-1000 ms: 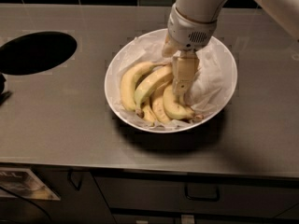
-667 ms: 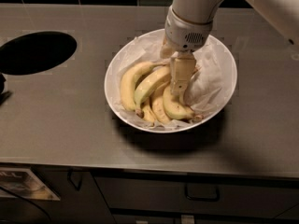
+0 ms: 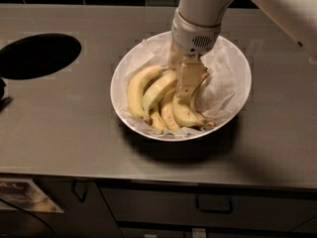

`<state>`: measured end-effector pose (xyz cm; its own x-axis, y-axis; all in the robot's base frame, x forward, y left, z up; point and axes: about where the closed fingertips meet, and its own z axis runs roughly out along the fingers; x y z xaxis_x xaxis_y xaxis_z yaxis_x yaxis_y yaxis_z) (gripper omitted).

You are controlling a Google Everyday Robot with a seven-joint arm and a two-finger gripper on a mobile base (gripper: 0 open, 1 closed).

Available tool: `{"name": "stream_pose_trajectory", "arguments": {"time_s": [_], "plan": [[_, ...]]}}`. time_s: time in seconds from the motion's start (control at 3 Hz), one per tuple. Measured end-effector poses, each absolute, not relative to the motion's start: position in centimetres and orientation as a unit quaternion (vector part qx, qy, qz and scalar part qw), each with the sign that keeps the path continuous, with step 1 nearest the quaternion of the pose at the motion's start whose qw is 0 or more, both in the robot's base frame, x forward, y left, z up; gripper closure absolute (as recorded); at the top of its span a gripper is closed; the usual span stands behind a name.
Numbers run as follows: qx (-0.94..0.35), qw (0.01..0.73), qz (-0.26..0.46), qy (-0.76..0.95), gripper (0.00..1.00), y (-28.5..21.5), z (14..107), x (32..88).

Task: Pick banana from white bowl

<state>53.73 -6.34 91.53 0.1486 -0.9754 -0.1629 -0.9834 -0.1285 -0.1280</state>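
Shifted slightly left, gripper (image 3: 190, 86) sits in white bowl (image 3: 115, 90) beside banana (image 3: 157, 90); other bananas (image 3: 134, 88) crowding; grip state unclear.

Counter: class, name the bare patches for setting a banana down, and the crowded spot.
Bare counter lies between the dark hole and the white bowl, and along the front edge. Crowded: inside the bowl, where the gripper sits among bananas.

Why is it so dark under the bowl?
Camera view: the white bowl casts a dark shadow on the counter in front, so light likely comes from above and behind. Camera view: the counter has a soft sheen, no hard glare. The tool sits low inside the bowl.
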Motion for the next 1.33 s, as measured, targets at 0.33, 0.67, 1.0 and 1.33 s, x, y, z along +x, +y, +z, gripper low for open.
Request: {"name": "stream_pose_trajectory", "arguments": {"time_s": [0.33,0.67,1.0,1.33], "plan": [[-0.750,0.100,0.019,0.653,0.46,-6.40,91.45,53.72],[-0.750,0.099,0.018,0.653,0.46,-6.39,91.42,53.73],[-0.751,0.097,0.017,0.653,0.49,-6.39,91.43,53.74],[-0.751,0.095,0.015,0.653,0.60,-6.30,91.47,53.79]]}}
